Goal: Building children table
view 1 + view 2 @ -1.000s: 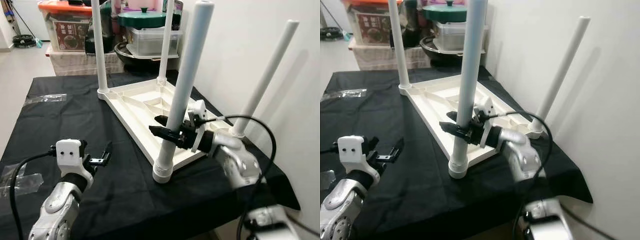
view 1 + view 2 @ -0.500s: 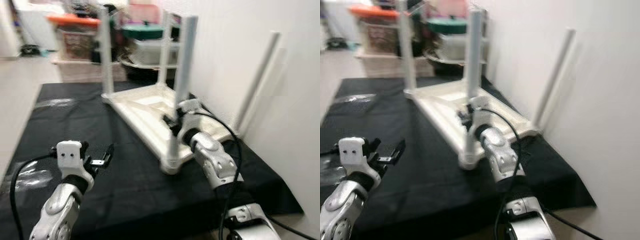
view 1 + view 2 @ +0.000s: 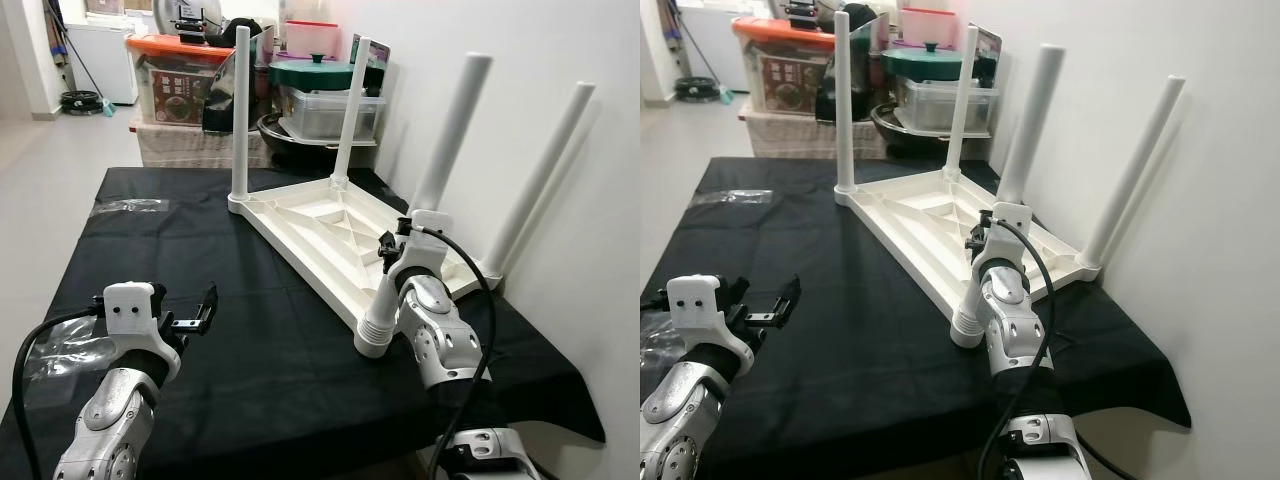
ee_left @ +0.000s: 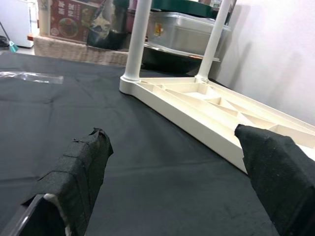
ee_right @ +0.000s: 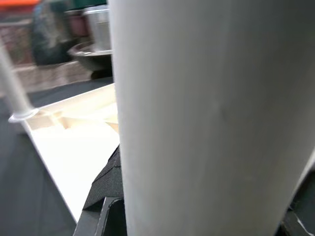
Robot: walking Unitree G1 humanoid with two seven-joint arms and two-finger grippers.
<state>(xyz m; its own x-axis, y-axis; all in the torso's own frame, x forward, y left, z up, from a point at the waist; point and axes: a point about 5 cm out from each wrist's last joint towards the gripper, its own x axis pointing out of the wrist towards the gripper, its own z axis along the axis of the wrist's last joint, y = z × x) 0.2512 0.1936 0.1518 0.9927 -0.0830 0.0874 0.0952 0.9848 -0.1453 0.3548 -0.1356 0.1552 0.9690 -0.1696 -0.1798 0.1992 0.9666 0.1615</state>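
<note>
The upturned white children's table [image 3: 335,235] lies top-down on the black cloth [image 3: 150,260] that covers the work surface, toward the right and running from near to far, with all four legs pointing up — the two far legs [image 3: 241,115] stand straight, while the near leg [image 3: 432,205] and the right-hand leg [image 3: 540,175] by the white wall [image 3: 560,60] lean outward to the right. What has changed is mostly the near leg: the right gripper has tilted it, so the whole table frame now shows where a second ago it crowded the middle of the picture. The right gripper [image 3: 392,262] remains on that near leg, just above its ribbed socket [image 3: 372,335]; the arm has swung from reaching in across the leg to approaching it from the near side, and the leg now tilts more than it did. In the right wrist view the leg fills the gap between the fingers [image 5: 106,189], so the pincer is closed around it. I judge this as turning the leg into its socket, with the last leg seating. The left gripper [image 3: 198,310] hovers over the cloth at near left, well apart from the table, its taped fingers [image 4: 81,167] spread wide and holding nothing. Far behind stand storage boxes [image 3: 170,65] and a green-lidded pot [image 3: 320,75].
</note>
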